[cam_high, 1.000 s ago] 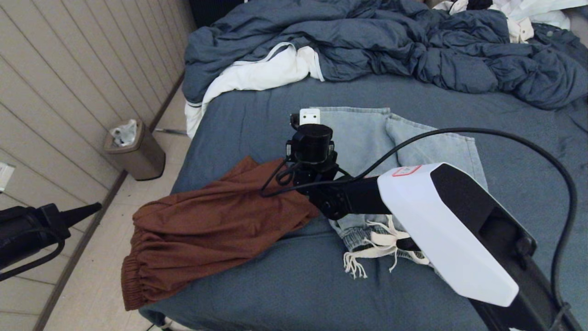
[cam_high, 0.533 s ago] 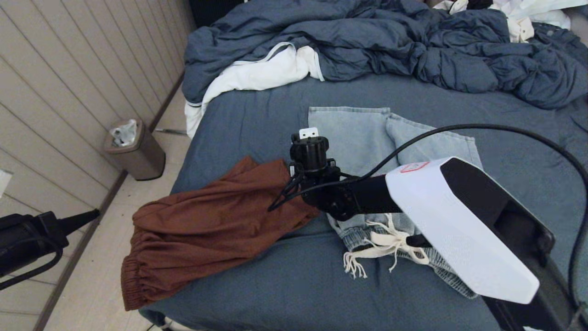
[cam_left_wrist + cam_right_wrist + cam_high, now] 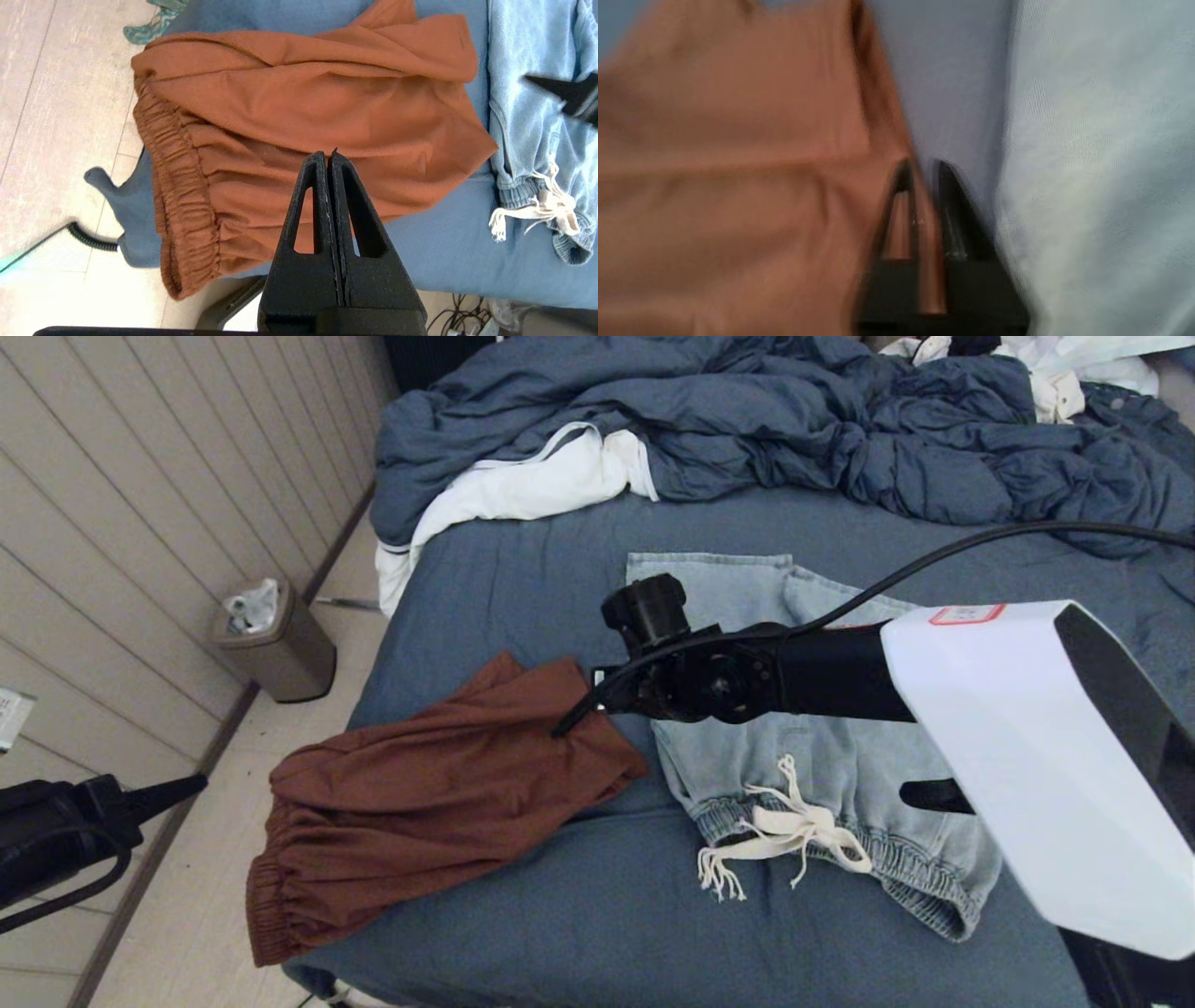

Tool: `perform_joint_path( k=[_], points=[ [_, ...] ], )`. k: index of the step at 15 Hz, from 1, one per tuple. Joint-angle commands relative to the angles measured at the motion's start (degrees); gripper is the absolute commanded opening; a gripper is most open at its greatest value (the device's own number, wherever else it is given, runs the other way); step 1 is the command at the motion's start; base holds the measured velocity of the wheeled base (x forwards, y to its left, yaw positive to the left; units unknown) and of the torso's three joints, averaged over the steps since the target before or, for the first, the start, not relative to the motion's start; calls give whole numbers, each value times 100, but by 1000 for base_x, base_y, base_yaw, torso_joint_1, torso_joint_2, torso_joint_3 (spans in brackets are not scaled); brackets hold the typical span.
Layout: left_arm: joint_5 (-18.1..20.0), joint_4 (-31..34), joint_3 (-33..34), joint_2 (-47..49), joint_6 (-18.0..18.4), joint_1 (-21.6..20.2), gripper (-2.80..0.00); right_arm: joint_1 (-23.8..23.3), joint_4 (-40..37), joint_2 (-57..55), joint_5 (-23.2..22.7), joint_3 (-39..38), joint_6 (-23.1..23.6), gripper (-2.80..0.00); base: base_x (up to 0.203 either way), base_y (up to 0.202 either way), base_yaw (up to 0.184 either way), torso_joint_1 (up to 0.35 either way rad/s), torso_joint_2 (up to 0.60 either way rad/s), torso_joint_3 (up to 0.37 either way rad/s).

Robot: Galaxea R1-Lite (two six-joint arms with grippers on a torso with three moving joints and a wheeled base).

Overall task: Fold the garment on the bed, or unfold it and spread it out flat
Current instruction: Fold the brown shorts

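I see right tool (image 3: 924, 186) low over the bed (image 3: 579, 896), fingers slightly parted with the rust-brown shorts (image 3: 420, 793) edge between them | denim shorts (image 3: 803, 747) just beside | left tool (image 3: 329, 161) closed, empty, off the bed's side

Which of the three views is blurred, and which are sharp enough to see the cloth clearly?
The right wrist view is blurred: the right gripper and the brown shorts smear. The left wrist view is sharp, brightly lit, showing folds in the shorts and the left gripper shut. The head view is sharp but dimmer; the jeans show plainly.
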State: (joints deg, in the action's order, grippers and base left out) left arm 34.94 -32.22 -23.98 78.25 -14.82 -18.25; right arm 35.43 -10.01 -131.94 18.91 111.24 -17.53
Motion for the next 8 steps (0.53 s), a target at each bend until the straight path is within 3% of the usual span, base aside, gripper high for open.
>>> perform_joint_path(
  k=[1, 4, 8],
  points=[
    [22, -28, -10, 41, -12, -3, -280, -33, -46, -154, -198, 73, -13, 0, 0, 0, 0, 0, 0, 0],
    [31, -39, -2, 41, -12, -3, -280, -36, -250, -355, -762, 67, -21, 0, 0, 0, 0, 0, 0, 0],
    [46, -48, -2, 49, -21, -3, -280, 25, -248, -605, -792, 64, -38, 0, 0, 0, 0, 0, 0, 0]
  ],
)
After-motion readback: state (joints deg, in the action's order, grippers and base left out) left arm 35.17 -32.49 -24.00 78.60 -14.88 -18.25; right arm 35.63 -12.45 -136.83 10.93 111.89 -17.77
